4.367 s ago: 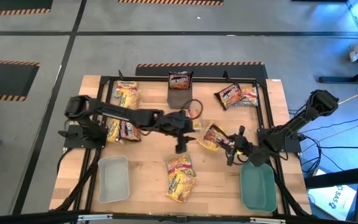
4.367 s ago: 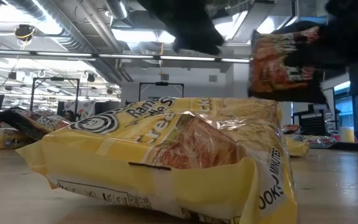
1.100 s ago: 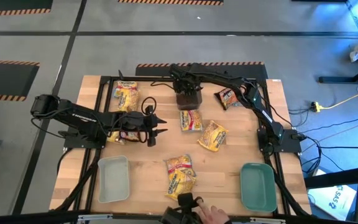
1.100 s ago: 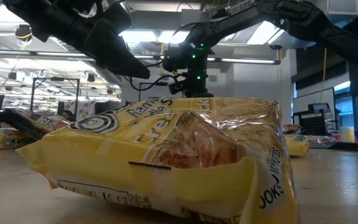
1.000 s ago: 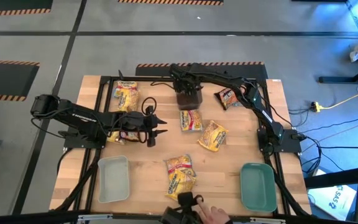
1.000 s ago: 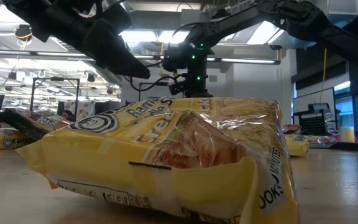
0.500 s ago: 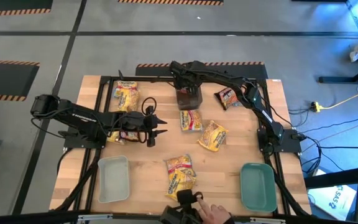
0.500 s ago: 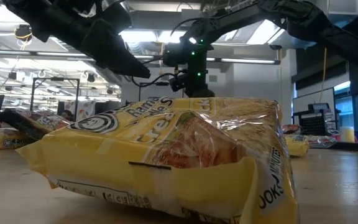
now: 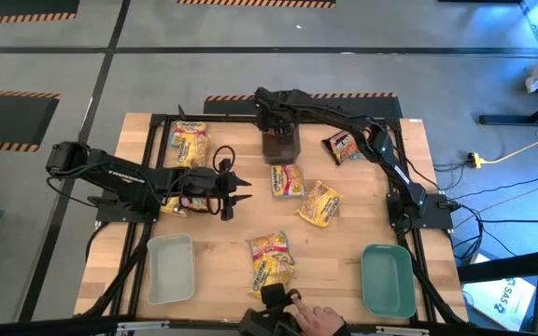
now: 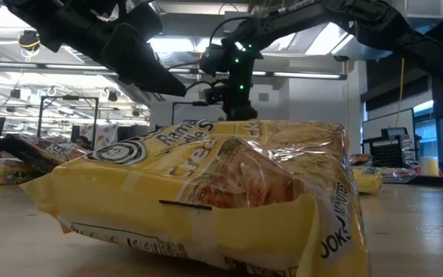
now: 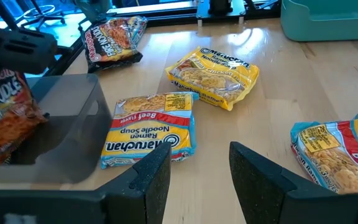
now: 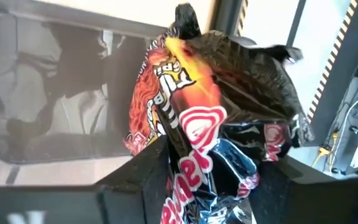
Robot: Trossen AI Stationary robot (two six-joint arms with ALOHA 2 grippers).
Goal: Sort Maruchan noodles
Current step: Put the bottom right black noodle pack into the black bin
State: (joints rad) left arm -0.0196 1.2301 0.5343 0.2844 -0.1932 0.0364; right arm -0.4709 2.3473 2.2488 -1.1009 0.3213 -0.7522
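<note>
Holding a dark maroon packet (image 12: pixel 216 118) upright, long axis vertical, my right jaws (image 12: pixel 213 171) are clamped on its upper end above the dark bin (image 9: pixel 282 147) at the table's (image 9: pixel 222 271) far edge. My left jaws (image 11: pixel 197 171) hover partly open beside a blue-edged packet (image 11: pixel 149 128) lying flat.

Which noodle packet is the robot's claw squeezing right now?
The crumpled dark brown-maroon plastic packet, pinched in the right gripper above the dark bin. All the other packets lie flat on the table.
</note>
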